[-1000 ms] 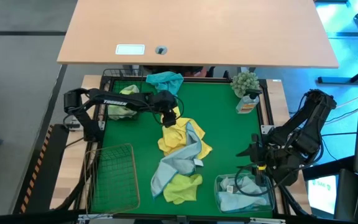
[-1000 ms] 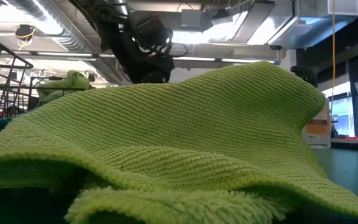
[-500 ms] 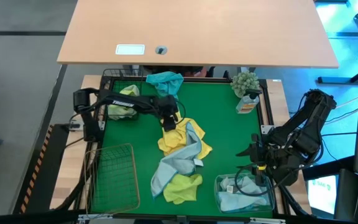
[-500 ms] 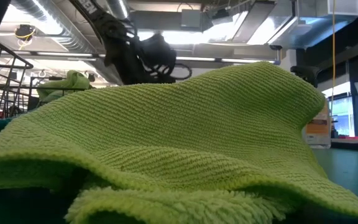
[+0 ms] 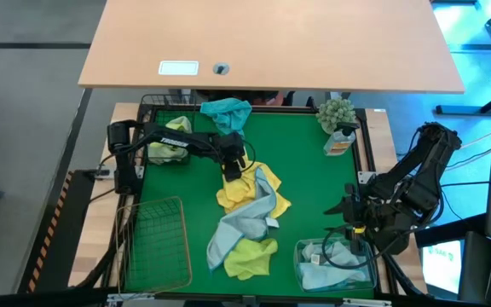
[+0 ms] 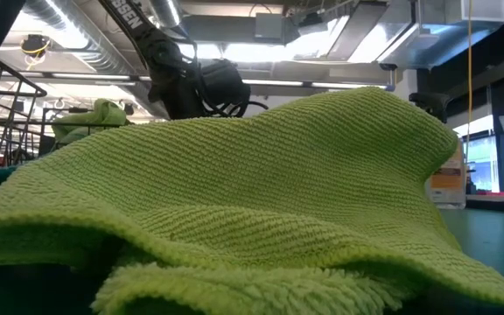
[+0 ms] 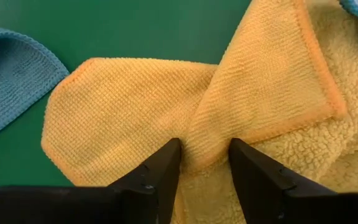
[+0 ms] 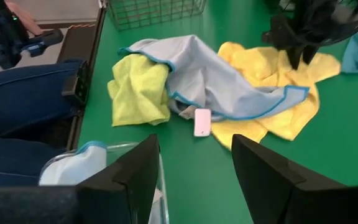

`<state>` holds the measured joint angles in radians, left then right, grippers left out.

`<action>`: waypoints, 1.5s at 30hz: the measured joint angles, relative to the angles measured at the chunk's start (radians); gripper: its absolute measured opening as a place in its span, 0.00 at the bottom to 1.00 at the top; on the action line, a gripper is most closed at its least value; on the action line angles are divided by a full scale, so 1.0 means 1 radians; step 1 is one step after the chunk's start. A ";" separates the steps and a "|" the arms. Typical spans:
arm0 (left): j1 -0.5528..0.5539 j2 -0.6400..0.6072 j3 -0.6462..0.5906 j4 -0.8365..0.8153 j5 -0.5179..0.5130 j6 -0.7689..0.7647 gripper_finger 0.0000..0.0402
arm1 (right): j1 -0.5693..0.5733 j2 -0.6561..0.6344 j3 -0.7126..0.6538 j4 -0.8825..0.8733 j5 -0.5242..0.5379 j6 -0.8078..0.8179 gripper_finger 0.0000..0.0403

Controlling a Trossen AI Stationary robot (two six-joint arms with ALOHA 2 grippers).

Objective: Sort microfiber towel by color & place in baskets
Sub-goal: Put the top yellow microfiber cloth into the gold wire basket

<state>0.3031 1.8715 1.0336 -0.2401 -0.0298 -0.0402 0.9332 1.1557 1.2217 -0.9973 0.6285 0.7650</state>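
- Left gripper (image 5: 233, 167) is down on the yellow towel (image 5: 247, 188) near the middle of the bench (image 5: 305, 170). The left wrist view shows its fingers (image 7: 160, 171) parted, one on each side of a raised fold of that towel, tips touching the cloth. The fold is not clenched.
- Right gripper (image 5: 354, 223) waits at the right edge of the bench, above the clear plastic tub (image 5: 335, 266). Its fingers (image 8: 132, 168) stand released with nothing between them.
- The clear plastic tub sits at the near right corner and holds a pale blue towel (image 5: 331, 260).
- The tan wire basket (image 5: 153, 243) sits at the near left corner.
- The black wire basket (image 5: 164, 128) stands at the far left corner with a lime towel (image 5: 170, 143) inside.
- A grey-blue towel (image 5: 245, 220) lies across the yellow towel. A second lime towel (image 5: 250, 256) lies just beside it toward the near edge.
- A teal towel (image 5: 227, 111) lies at the far edge.
- A potted plant (image 5: 337, 115) stands at the far right corner.
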 joint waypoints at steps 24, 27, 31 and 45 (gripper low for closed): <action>0.000 -0.150 -0.003 -0.010 -0.016 -0.004 0.01 | -0.183 0.000 0.000 0.003 0.035 -0.166 0.50; 0.000 -0.225 -0.003 -0.010 -0.016 -0.007 0.01 | -0.231 0.000 0.000 0.002 0.034 -0.176 0.50; 0.000 -0.329 -0.003 -0.002 -0.012 -0.029 0.01 | -0.286 0.000 0.000 0.002 0.020 -0.198 0.50; -0.001 -0.559 -0.003 0.019 0.003 -0.092 0.01 | -0.427 0.000 0.000 0.001 -0.046 -0.254 0.50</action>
<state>0.3020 1.3124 1.0306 -0.2216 -0.0265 -0.1320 0.5067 1.1561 1.2217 -0.9966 0.5827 0.5106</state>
